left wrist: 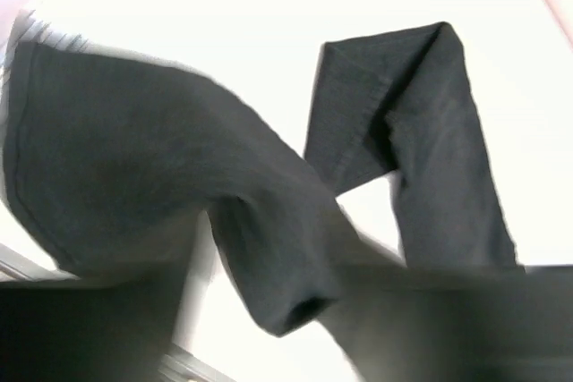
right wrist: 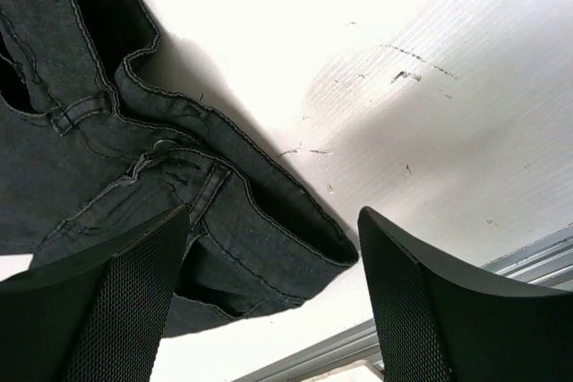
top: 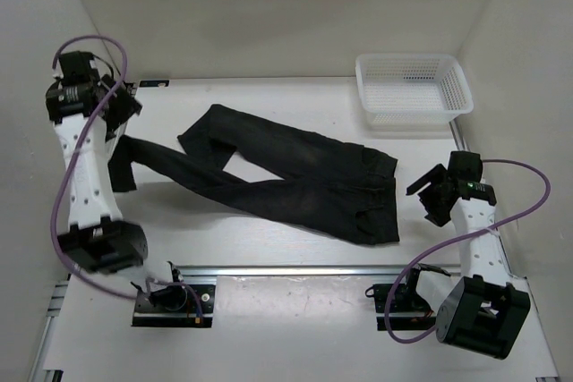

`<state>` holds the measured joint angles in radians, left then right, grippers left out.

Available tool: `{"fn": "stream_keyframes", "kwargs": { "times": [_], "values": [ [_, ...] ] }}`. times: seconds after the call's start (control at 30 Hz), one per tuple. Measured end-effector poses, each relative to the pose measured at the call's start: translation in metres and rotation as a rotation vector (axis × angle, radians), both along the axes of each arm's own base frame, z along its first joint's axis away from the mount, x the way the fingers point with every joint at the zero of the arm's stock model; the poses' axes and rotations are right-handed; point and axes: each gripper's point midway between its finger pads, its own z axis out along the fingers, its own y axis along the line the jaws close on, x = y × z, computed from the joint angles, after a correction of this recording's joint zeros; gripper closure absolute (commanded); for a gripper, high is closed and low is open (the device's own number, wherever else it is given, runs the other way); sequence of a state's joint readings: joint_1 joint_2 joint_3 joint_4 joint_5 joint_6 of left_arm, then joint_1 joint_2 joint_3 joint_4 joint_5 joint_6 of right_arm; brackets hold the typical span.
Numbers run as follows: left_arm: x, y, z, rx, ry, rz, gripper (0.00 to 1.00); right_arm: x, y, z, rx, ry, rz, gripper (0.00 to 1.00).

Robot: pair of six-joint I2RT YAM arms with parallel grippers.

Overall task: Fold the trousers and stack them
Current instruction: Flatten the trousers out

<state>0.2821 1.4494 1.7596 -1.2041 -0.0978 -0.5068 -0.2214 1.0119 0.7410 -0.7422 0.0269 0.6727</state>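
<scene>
Your trousers [top: 295, 176] lay spread across the middle of the worktop [top: 269, 248], the waistband [top: 380, 194] to the right and both legs running off to the left in a narrow V. The far leg [top: 215, 131] lay with its end folded back, its cuff pointing toward the near leg. The near leg [top: 157, 160] reached toward the left side, and its cuff end did not lie flat. It rose off the surface and hung in a loose flap just under your left end effector [top: 123, 115], which was up at the far left corner. It had just released the cuff from between its fingers. In the left wrist view the fingers themselves were lost in dark blur at the bottom, with the cloth filling most of the picture and sagging away from the camera. Your right end effector [top: 432, 196] hovered just beside the waistband, on its right, apart from the fabric. Its two fingers [right wrist: 116, 301] stood wide apart and held nothing. In the right wrist view the belt loops and the waistband's corner showed below the gap, lying on the white surface. A white mesh basket [top: 414, 118] sat at the far right corner of the worktop, well apart from the trousers. A metal rail [top: 295, 268] ran along the near edge.
</scene>
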Motion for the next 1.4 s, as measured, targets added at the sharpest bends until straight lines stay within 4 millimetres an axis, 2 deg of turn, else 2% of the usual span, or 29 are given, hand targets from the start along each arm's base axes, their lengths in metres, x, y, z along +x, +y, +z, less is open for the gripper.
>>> {"fn": "stream_keyframes", "kwargs": {
  "times": [0.1, 0.13, 0.17, 0.2, 0.23, 0.27, 0.3, 0.33, 0.37, 0.47, 0.53, 0.6, 0.7, 0.8, 0.87, 0.9, 0.93, 1.0, 1.03, 1.07, 1.13, 1.17, 1.3, 1.4],
  "values": [
    [0.05, 0.009, -0.008, -0.006, 0.045, -0.017, 0.06, 0.001, 0.001, 0.0, 0.003, -0.001, 0.002, 0.19],
    [0.07, 0.012, -0.02, -0.01, 0.073, -0.025, 0.06, 0.001, 0.002, 0.001, 0.01, -0.002, 0.006, 0.19],
    [0.088, 0.014, -0.038, -0.013, 0.103, -0.032, 0.1, 0.001, 0.004, 0.001, 0.02, -0.008, 0.013, 0.18],
    [0.098, 0.013, -0.062, -0.025, 0.15, -0.042, 0.13, 0.001, 0.008, 0.002, 0.036, -0.016, 0.023, 0.18],
    [0.097, 0.009, -0.088, -0.04, 0.207, -0.051, 0.16, 0.001, 0.012, 0.002, 0.056, -0.029, 0.035, 0.18],
    [0.087, 0.004, -0.11, -0.056, 0.272, -0.057, 0.24, -0.002, 0.018, 0.001, 0.078, -0.039, 0.048, 0.18],
    [0.071, -0.002, -0.132, -0.075, 0.342, -0.063, 0.24, -0.006, 0.024, -0.002, 0.101, -0.044, 0.059, 0.18],
    [0.055, -0.009, -0.144, -0.086, 0.385, -0.072, 0.24, -0.012, 0.03, -0.007, 0.125, -0.045, 0.072, 0.18],
    [0.038, -0.014, -0.152, -0.095, 0.418, -0.08, 0.16, -0.02, 0.037, -0.013, 0.151, -0.036, 0.082, 0.18],
    [0.004, -0.024, -0.149, -0.104, 0.413, -0.09, 0.01, -0.04, 0.052, -0.032, 0.22, 0.014, 0.095, 0.17],
    [-0.011, -0.029, -0.144, -0.104, 0.375, -0.092, 0.0, -0.051, 0.06, -0.041, 0.252, 0.041, 0.099, 0.17],
    [-0.025, -0.033, -0.15, -0.11, 0.363, -0.088, 0.0, -0.058, 0.067, -0.047, 0.279, 0.065, 0.099, 0.17],
    [-0.031, -0.037, -0.168, -0.132, 0.398, -0.092, 0.0, -0.06, 0.074, -0.05, 0.307, 0.084, 0.1, 0.17],
    [-0.023, -0.038, -0.186, -0.156, 0.426, -0.099, 0.0, -0.057, 0.082, -0.055, 0.325, 0.101, 0.109, 0.18],
    [-0.017, -0.039, -0.196, -0.169, 0.442, -0.104, 0.01, -0.058, 0.088, -0.064, 0.331, 0.127, 0.115, 0.22],
    [-0.015, -0.039, -0.201, -0.176, 0.449, -0.107, 0.03, -0.059, 0.091, -0.068, 0.332, 0.142, 0.118, 0.3],
    [-0.014, -0.04, -0.205, -0.182, 0.457, -0.108, 0.08, -0.059, 0.093, -0.071, 0.323, 0.154, 0.125, 0.38],
    [-0.011, -0.04, -0.21, -0.19, 0.463, -0.108, 0.17, -0.055, 0.099, -0.075, 0.312, 0.168, 0.143, 0.64],
    [-0.008, -0.04, -0.211, -0.191, 0.462, -0.109, 0.23, -0.051, 0.099, -0.076, 0.291, 0.178, 0.144, 0.88],
    [-0.006, -0.039, -0.211, -0.192, 0.461, -0.111, 0.5, -0.046, 0.099, -0.076, 0.278, 0.188, 0.14, 1.0],
    [0.001, -0.038, -0.21, -0.189, 0.45, -0.111, 0.83, -0.031, 0.096, -0.071, 0.243, 0.19, 0.135, 1.0],
    [0.004, -0.038, -0.21, -0.19, 0.444, -0.11, 0.9, -0.021, 0.093, -0.066, 0.219, 0.177, 0.131, 1.0],
    [0.009, -0.039, -0.205, -0.186, 0.439, -0.136, 0.9, 0.023, 0.077, -0.028, 0.144, 0.036, 0.107, 1.0],
    [0.003, -0.043, -0.193, -0.189, 0.429, -0.151, 0.9, 0.036, 0.056, -0.001, 0.112, -0.061, 0.057, 1.0]
  ]
}}
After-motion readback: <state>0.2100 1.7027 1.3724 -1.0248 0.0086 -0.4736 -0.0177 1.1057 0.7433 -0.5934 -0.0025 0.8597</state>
